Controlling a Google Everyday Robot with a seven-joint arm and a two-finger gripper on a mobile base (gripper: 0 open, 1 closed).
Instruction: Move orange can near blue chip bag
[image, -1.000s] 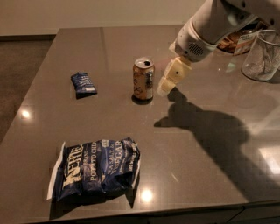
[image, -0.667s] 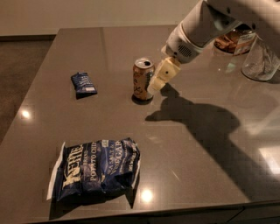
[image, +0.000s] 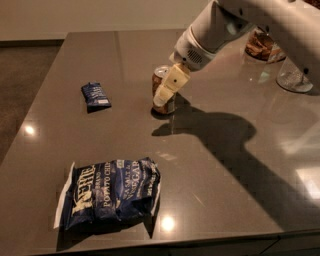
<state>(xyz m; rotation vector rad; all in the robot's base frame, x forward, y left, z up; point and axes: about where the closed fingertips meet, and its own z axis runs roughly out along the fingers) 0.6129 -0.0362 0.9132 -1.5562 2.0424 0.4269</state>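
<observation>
The orange can (image: 158, 82) stands upright near the middle of the grey table (image: 225, 170). My gripper (image: 168, 89) reaches down from the upper right on a white arm and sits right at the can, covering its front right side. The blue chip bag (image: 112, 192) with white "Kettle" lettering lies flat near the table's front edge, well below and left of the can.
A small dark blue packet (image: 96, 95) with a white label lies left of the can. A glass jar with brown snacks (image: 260, 46) and a clear glass (image: 295, 76) stand at the back right. The arm's shadow falls across the table right of the can.
My gripper has moved left and down toward the can and now overlaps it. The can, the bag and the packet have not moved.
</observation>
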